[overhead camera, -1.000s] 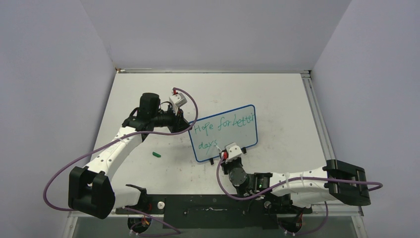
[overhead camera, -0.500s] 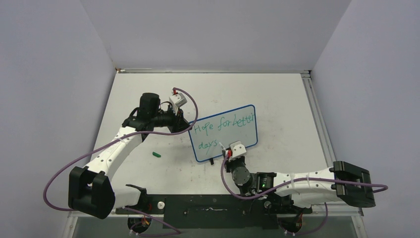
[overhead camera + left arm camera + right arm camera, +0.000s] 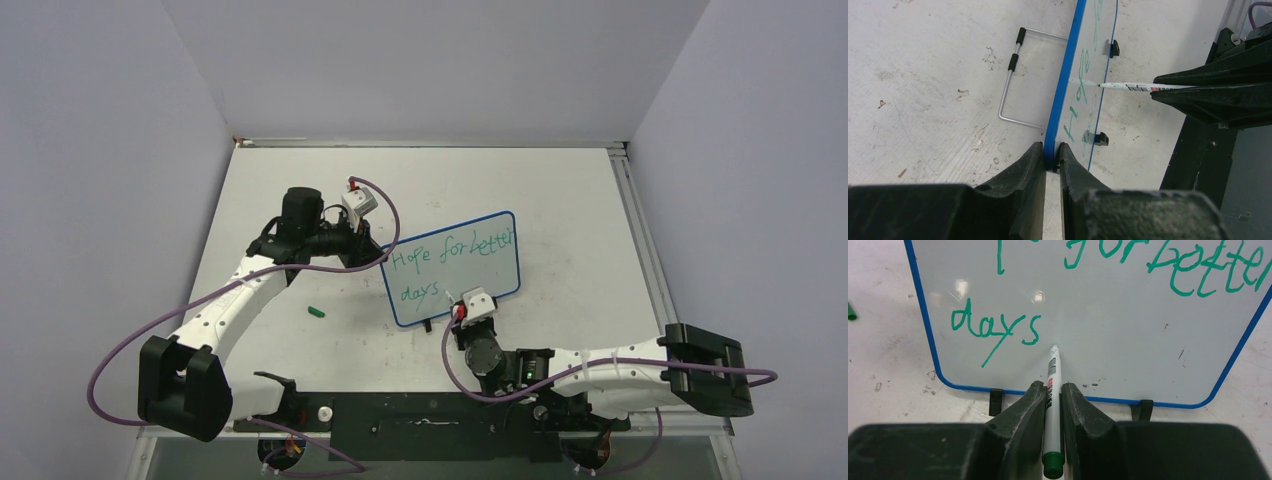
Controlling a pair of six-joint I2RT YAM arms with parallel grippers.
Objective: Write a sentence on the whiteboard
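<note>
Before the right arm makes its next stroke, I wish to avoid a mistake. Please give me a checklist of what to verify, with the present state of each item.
1. Left gripper, jaws shut on the blue edge of the whiteboard: ok.
2. Right gripper, jaws shut on the marker, tip pointing at the board: ok.
3. Marker tip just right of "days" in the sentence: ok.
4. Tip touching the board surface: cannot tell.
5. Full stop after "days": not ok, none visible.

Likely lab: wall-enclosed worktable
</note>
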